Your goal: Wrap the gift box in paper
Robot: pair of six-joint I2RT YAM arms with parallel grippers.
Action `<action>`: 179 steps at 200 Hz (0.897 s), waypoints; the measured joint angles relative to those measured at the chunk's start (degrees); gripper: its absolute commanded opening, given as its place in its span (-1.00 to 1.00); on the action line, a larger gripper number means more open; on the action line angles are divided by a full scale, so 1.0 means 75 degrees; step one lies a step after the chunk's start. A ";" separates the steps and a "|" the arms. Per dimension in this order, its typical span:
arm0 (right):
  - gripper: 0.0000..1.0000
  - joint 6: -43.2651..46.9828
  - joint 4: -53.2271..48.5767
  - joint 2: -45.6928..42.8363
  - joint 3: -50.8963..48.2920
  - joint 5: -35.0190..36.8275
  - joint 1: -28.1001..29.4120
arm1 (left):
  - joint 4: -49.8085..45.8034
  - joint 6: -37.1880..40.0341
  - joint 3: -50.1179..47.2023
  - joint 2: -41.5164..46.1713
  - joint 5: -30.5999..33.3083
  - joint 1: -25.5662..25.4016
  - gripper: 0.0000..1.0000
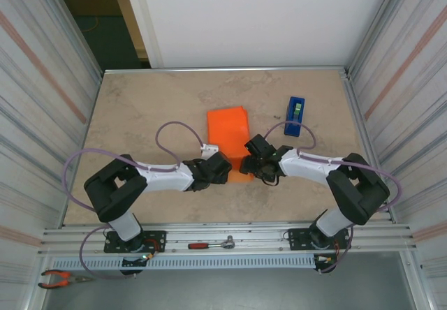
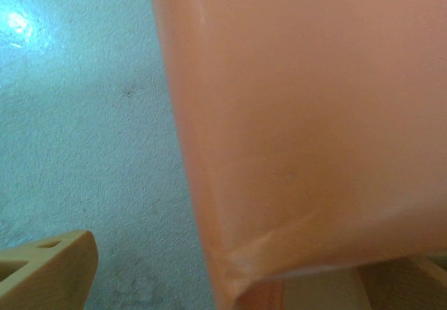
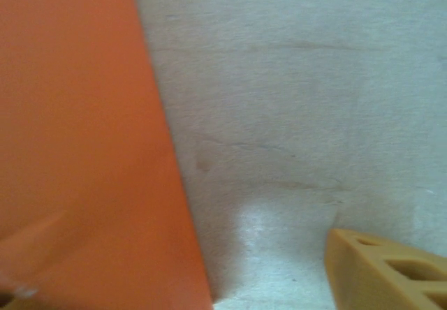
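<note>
Seemingly the folding stage: the paper [image 2: 300, 114] skins the gift box [image 1: 228, 130]. Left pincer [image 1: 219, 167] released astride a flap; right pincer [image 1: 254, 156], cannot tell. Next, probably crease the near flap flat

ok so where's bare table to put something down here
The table is bare along the far edge and across the left side, up to the orange paper. A smaller patch lies right of the tape dispenser. The near middle is crowded: the left tool and right tool meet at the paper.
</note>
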State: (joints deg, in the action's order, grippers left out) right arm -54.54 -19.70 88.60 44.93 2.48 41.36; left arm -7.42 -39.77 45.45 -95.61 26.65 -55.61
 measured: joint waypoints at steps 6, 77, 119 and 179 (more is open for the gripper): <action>0.36 0.0012 -0.0070 0.0044 0.0050 -0.0038 -0.0029 | 0.0000 -0.0023 0.0000 -0.0015 0.0000 0.0000 0.84; 0.43 0.0184 -0.0300 0.0149 0.0213 -0.0099 -0.0003 | -0.0172 -0.0221 0.0102 -0.0096 0.0233 -0.0055 0.80; 0.40 0.0195 -0.0283 0.0131 0.0216 0.0099 0.0172 | -0.0332 -0.0227 0.0184 -0.0169 0.0344 -0.0195 0.80; 0.23 0.0338 0.0507 0.0152 0.0420 -0.0163 0.0385 | -0.0425 -0.0221 0.0213 -0.0169 0.0350 -0.0204 0.81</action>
State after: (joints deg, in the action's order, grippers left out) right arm -52.01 -15.90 89.73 48.07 1.26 44.25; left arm -10.61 -41.43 47.05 -96.88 29.28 -57.14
